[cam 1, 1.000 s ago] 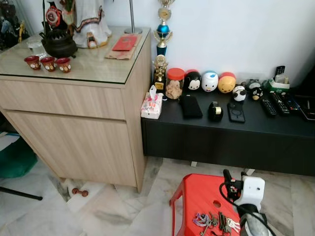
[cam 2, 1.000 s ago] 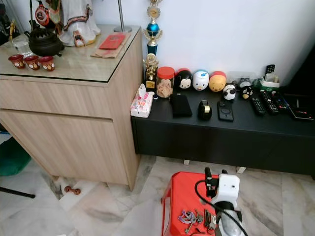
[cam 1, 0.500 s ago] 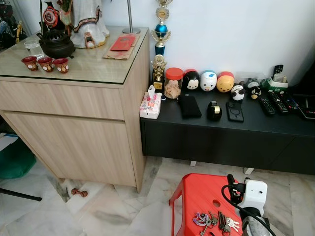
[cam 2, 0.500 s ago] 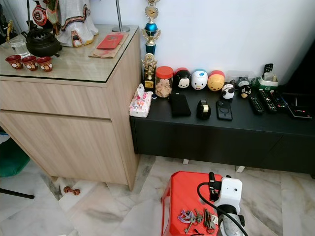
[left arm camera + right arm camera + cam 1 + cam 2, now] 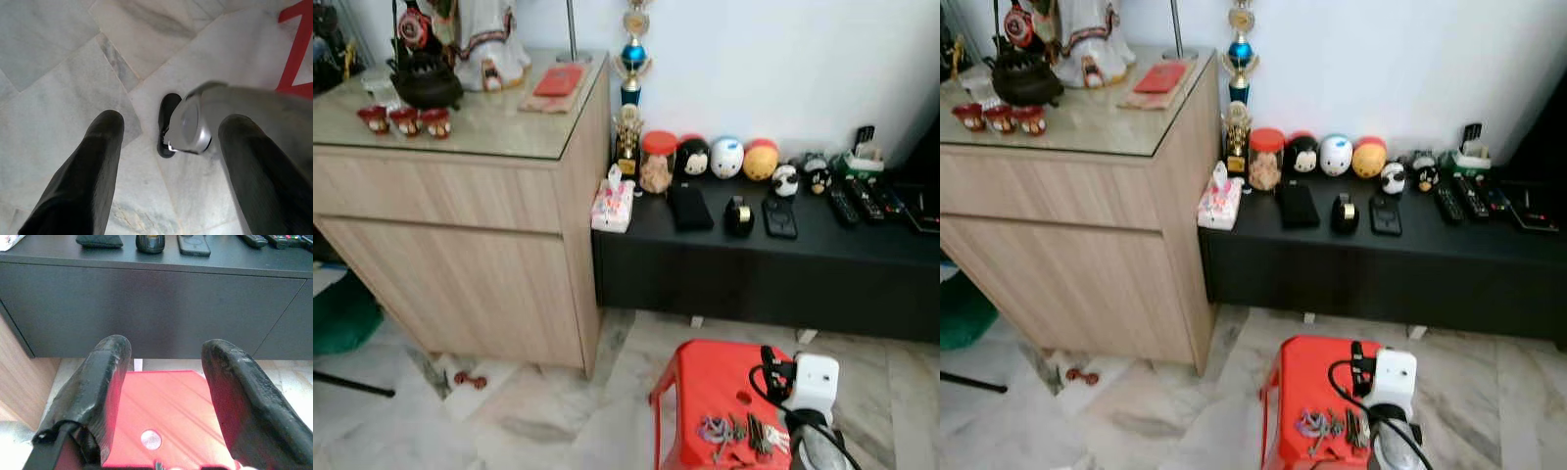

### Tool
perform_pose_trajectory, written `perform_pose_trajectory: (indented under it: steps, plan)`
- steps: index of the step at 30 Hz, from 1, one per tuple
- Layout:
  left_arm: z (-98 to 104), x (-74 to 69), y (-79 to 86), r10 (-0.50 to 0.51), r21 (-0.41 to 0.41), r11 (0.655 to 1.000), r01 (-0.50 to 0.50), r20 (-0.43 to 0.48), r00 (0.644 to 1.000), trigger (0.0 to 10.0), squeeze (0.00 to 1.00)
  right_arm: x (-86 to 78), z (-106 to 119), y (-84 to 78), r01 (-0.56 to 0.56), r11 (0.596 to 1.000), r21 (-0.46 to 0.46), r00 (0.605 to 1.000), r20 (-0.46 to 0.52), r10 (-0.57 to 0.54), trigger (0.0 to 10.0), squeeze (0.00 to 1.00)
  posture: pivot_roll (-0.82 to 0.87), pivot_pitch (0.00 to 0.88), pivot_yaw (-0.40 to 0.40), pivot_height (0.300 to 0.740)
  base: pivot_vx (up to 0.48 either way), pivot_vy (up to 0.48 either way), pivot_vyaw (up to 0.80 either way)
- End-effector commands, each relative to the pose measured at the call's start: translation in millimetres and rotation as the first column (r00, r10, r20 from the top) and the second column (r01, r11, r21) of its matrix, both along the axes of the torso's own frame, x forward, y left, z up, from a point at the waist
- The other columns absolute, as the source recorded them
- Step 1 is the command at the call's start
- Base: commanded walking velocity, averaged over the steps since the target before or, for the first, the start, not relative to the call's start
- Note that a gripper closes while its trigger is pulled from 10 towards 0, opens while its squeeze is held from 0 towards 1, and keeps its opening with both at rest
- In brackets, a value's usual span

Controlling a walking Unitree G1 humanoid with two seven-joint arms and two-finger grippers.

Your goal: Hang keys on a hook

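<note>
Right gripper (image 5: 161, 396): fingers spread apart and holding nothing, poised over the red stool, pointing toward the dark cabinet front; in the head views the arm's white wrist block (image 5: 813, 380) sits at the stool's right edge.
Keys (image 5: 741, 434): a loose bunch with coloured tags lying flat on the stool top near its front edge, just left of the right arm, not touched by the fingers.
Red stool (image 5: 705, 387): plastic, standing on the marble floor in front of the low cabinet; a small round hole (image 5: 150, 439) shows in the middle of its seat.
Left gripper (image 5: 166, 161): fingers apart and empty, hanging over the marble floor (image 5: 58, 63), with a silver part of the robot and a dark foot-like shape between the fingers in its wrist view; a red stool edge shows at one corner.
Low black cabinet (image 5: 754, 274): against the white wall; along its top, from the left end, a tissue pack (image 5: 613, 206), a trophy (image 5: 628, 108), an orange-lidded jar (image 5: 657, 163), round toy figures, a black wallet-like case, a phone, and remote controls toward the right end.
Wooden cabinet (image 5: 460, 255): taller, touching the black cabinet's left end; glass top carries three small red cups (image 5: 403, 119), a dark pot, a figurine and a red packet.
</note>
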State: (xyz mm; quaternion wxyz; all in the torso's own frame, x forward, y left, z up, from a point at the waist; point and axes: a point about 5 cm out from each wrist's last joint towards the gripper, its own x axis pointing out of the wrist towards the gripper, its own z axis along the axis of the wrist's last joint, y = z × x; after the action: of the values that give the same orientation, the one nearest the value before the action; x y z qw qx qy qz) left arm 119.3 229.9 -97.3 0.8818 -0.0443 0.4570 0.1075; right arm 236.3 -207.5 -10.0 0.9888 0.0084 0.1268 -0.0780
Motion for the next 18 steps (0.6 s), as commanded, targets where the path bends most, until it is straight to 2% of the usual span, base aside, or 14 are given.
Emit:
perform_pose_trajectory:
  steps: [1, 18]
  plan:
    - [-1.6, -5.9, 1.3, -0.012, 0.003, 1.000, 0.012, -0.021, 1.000, 10.0, 0.00, 0.5, 0.3, -0.6, 0.000, 1.000, -0.001, 1.000, -0.005, 0.000, 10.0, 0.00, 0.10, 0.000, -0.042, 0.629, 0.000, 0.000, 0.00]
    - [-1.8, -6.2, 1.0, -0.009, 0.001, 1.000, 0.009, -0.021, 1.000, 10.0, 0.00, 2.6, 1.8, 0.7, -0.004, 1.000, 0.005, 1.000, 0.007, 0.004, 10.0, 0.00, 0.11, 0.000, -0.048, 0.625, 0.000, 0.000, 0.00]
